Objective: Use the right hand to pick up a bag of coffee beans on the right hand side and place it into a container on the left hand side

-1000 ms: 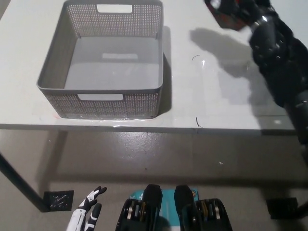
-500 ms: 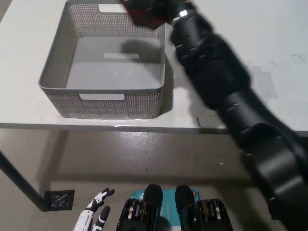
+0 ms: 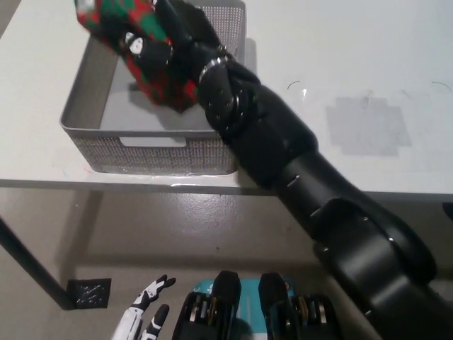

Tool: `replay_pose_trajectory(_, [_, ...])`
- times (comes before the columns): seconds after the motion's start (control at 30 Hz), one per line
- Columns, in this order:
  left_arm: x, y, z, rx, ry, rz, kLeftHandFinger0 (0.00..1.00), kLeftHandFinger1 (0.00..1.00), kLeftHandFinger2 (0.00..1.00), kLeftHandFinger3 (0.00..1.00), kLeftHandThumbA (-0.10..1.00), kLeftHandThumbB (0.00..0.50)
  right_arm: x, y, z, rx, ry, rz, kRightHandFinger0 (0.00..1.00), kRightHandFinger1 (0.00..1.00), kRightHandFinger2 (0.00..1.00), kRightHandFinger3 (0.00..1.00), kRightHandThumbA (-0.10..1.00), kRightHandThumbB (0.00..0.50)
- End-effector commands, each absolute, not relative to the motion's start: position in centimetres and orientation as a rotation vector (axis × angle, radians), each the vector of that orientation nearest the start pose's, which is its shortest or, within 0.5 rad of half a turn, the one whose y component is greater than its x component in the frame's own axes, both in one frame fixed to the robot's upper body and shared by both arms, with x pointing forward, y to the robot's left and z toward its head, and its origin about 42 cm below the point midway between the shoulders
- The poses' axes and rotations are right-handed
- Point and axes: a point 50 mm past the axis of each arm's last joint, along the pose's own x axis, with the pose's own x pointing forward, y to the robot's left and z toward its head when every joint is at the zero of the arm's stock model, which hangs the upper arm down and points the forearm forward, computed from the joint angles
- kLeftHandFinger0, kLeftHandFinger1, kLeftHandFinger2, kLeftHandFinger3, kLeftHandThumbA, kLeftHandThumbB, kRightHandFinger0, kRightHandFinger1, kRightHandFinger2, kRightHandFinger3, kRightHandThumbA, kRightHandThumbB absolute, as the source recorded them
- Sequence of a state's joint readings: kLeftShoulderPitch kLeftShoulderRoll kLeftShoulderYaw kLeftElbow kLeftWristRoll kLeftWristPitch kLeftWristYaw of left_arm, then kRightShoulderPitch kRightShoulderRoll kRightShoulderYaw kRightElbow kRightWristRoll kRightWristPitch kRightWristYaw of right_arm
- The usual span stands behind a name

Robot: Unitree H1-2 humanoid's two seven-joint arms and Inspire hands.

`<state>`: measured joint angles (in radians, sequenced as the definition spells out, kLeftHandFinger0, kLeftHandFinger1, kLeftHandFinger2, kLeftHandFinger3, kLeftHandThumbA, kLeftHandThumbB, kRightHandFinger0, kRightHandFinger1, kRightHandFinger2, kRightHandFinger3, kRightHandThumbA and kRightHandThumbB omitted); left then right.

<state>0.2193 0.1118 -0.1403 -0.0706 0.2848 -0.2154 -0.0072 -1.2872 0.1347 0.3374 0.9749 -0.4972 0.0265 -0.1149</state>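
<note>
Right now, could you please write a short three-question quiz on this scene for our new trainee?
1. True or false: the bag lies on the basket floor.
2. Which hand holds the bag? A) white left hand B) black right hand C) neither
3. Fill in: the basket stands on the ____.

Key: 1 false, it is held above the basket; 2 B; 3 table.
</note>
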Motion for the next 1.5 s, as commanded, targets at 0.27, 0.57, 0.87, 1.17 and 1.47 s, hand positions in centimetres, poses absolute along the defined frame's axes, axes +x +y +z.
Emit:
replay_pose_trajectory(0.27, [20.3,21.0,8.1,0.375,-0.107,-0.196,1.0,1.0,1.0,1.0,1.0,0.242,52.3,0.1,40.6,-0.908,-0.48,0.322,1.0,1.0,1.0,1.0,1.0,0.481])
replay_pose_trajectory(0.57, [20.8,21.6,8.2,0.369,-0.109,-0.174,1.0,1.0,1.0,1.0,1.0,0.24,44.2,-7.6,52.0,-0.646,-0.88,0.202,1.0,1.0,1.0,1.0,1.0,0.39])
replay_pose_trajectory(0.87, [20.8,22.8,7.8,0.356,-0.094,-0.124,1.0,1.0,1.0,1.0,1.0,0.233,32.1,-13.3,49.0,-0.508,-1.129,0.15,1.0,1.0,1.0,1.0,1.0,0.371])
replay_pose_trajectory(1.17, [22.8,23.5,8.6,0.339,-0.121,-0.09,1.0,1.0,1.0,1.0,1.0,0.262,26.1,-18.2,37.8,-0.319,-0.978,0.171,1.0,1.0,1.0,1.0,1.0,0.334])
replay_pose_trajectory(1.47, [24.4,24.1,9.1,0.255,-0.132,-0.052,1.0,1.0,1.0,1.0,1.0,0.243,25.6,-19.6,22.4,-0.203,-0.667,0.007,1.0,1.0,1.0,1.0,1.0,0.303])
